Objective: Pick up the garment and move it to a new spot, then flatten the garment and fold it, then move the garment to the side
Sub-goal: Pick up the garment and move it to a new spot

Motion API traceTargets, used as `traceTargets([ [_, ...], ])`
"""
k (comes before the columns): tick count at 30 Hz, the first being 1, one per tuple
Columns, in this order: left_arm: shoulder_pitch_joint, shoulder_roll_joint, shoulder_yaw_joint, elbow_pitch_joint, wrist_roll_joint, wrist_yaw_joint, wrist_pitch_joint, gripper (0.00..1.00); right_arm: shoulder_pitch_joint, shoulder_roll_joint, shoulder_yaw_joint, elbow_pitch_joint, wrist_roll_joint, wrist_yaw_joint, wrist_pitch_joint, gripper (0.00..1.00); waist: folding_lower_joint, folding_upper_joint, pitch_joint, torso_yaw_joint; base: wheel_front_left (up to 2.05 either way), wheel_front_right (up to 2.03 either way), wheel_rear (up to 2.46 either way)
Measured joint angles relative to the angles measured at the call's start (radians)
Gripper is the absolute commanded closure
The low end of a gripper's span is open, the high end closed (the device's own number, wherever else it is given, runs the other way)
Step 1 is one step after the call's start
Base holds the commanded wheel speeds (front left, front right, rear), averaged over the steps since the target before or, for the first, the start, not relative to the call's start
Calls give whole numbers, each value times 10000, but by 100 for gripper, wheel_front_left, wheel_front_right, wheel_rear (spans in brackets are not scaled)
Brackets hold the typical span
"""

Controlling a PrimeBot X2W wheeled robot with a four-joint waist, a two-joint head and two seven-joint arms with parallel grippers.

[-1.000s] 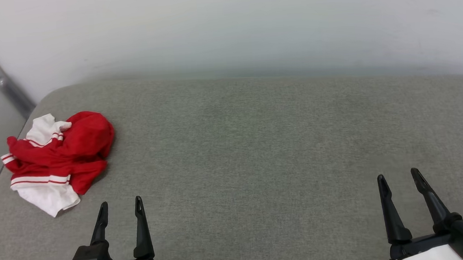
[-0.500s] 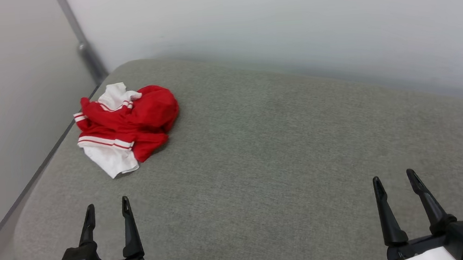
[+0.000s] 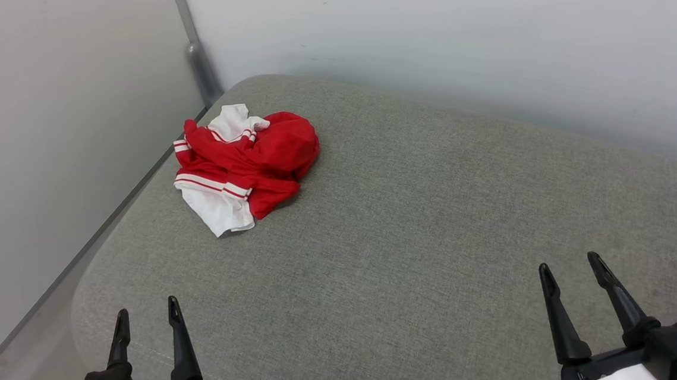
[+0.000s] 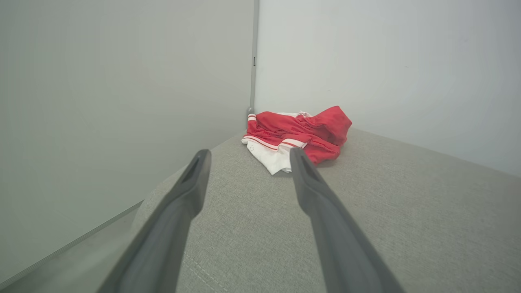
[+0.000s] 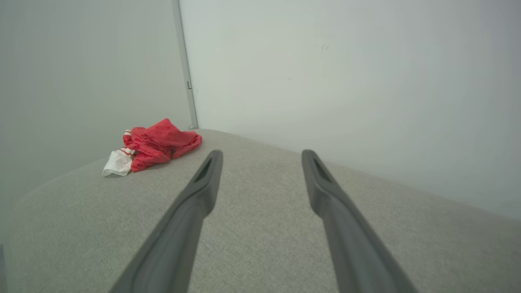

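Fingers of left gripper (image 3: 147,307) and right gripper (image 3: 569,263) spread, empty; crumpled red jersey T-shirt (image 3: 253,157) lies well ahead of left fingers, far ahead-left of right, near grey cushion (image 3: 437,237) corner: advance left, pinch a raised fold, not upholstery.

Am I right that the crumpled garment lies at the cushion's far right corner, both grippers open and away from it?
No: the head view shows the garment at the far left corner of the cushion; left gripper and right gripper are open, away.
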Motion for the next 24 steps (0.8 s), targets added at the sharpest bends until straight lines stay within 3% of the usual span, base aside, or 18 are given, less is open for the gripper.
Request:
traceTargets([
  [5,-46,2,192,2,-236,-140,0,0,-20,0,54,6,-27,0,0,0,0,0,47,-116,0,0,0],
  [10,-1071,65,844,186,-199,-757,0,0,-122,0,8,-92,-284,-2,0,0,0,0,330,-330,0,0,0],
  [17,-3688,909,1806,943,-355,-1532,0,0,-623,0,-205,-399,-932,0,0,0,0,0,1225,-685,0,0,0],
  [24,-6356,2073,2180,2157,-704,-1987,-2,0,-1390,0,-433,-897,-1641,-2,0,0,1,0,2613,-1046,0,0,0],
])
